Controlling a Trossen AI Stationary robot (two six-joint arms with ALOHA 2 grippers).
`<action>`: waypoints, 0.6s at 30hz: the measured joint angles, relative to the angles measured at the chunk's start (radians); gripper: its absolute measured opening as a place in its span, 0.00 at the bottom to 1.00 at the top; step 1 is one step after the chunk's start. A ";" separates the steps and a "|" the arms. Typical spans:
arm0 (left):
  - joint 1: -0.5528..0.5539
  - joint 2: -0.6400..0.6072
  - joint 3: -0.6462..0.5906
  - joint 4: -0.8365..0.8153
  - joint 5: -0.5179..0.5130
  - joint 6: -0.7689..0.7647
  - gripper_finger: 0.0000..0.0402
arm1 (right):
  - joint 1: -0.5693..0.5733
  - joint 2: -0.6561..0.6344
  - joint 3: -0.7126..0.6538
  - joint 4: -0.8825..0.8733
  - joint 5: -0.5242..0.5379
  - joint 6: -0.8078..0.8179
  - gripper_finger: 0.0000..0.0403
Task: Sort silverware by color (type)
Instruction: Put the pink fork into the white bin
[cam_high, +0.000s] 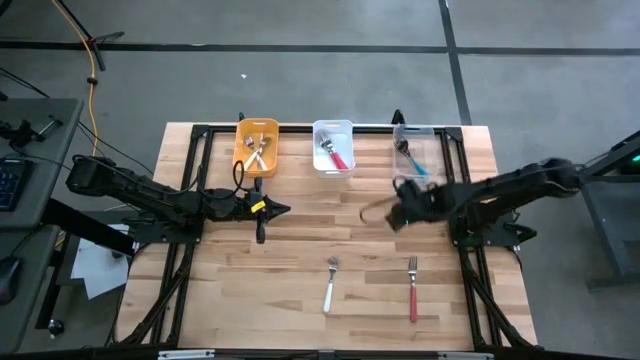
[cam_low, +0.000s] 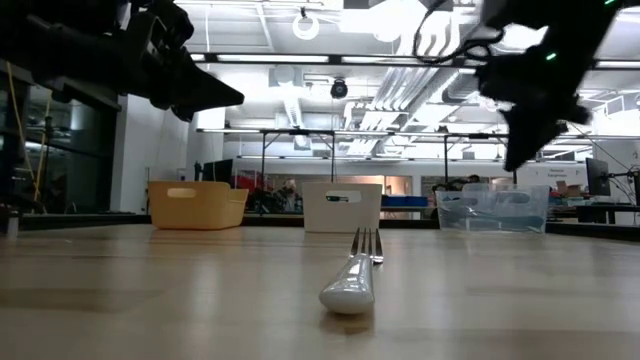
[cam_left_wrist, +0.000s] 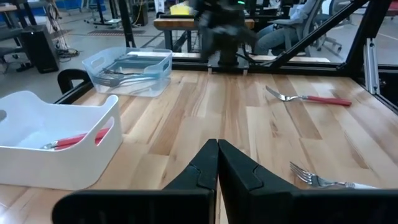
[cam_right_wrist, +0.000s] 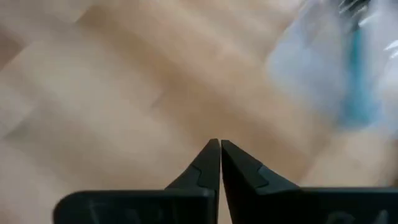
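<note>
From above, two forks are seen lying on the wooden counter (cam_high: 300, 250) near its front edge. The white-handled fork (cam_high: 330, 284) has its long axis running front to back, tines toward the bins; the red-handled fork (cam_high: 412, 288) lies parallel just to its right, tines the same way. Along the far edge three bins are lined up: the orange bin (cam_high: 257, 146) with pale-handled pieces, the white bin (cam_high: 333, 147) with a red-handled piece, the clear bin (cam_high: 413, 149) with a teal-handled piece. The left pincer (cam_high: 283, 210) is held below the orange bin, the right pincer (cam_high: 397, 213) below the clear bin.

At counter height, the white-handled fork is seen handle-first, tines aimed at the white bin.

In the left wrist view, the left pincer's fingers are pressed together, empty.

In the right wrist view, the right pincer's fingers are likewise pressed together over bare wood.
</note>
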 joint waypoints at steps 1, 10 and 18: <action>0.000 0.000 0.000 0.001 0.000 0.010 0.00 | 0.052 0.008 0.000 -0.003 -0.021 0.065 0.03; 0.000 0.000 -0.043 0.108 0.000 0.046 0.00 | 0.411 0.134 0.007 -0.012 -0.222 0.601 0.03; 0.000 0.000 -0.043 0.101 0.000 0.045 0.00 | 0.560 0.316 0.167 -0.051 -0.403 0.834 0.07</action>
